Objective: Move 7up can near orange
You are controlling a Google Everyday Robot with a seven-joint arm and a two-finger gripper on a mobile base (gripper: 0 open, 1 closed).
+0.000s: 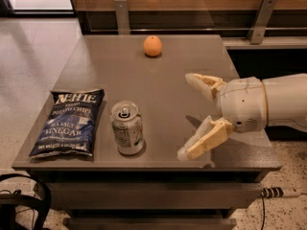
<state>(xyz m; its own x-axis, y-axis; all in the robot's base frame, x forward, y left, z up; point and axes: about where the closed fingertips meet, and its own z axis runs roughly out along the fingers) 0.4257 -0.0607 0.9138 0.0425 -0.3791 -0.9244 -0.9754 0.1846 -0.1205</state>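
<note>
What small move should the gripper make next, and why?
Probably bring the open two-finger gripper across toward the upright silver-white aluminium 7up can. The can stands untouched near the grey table's front edge, apart from the gripper and far from the small round orange at the back.

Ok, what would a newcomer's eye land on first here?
The big white pincer, open wide, reaching in from the right over the table. Next, the 7up can standing upright near the front edge beside a blue chip bag, and the orange alone near the far edge.

7up can beside chip bag, orange behind — claw right.
</note>
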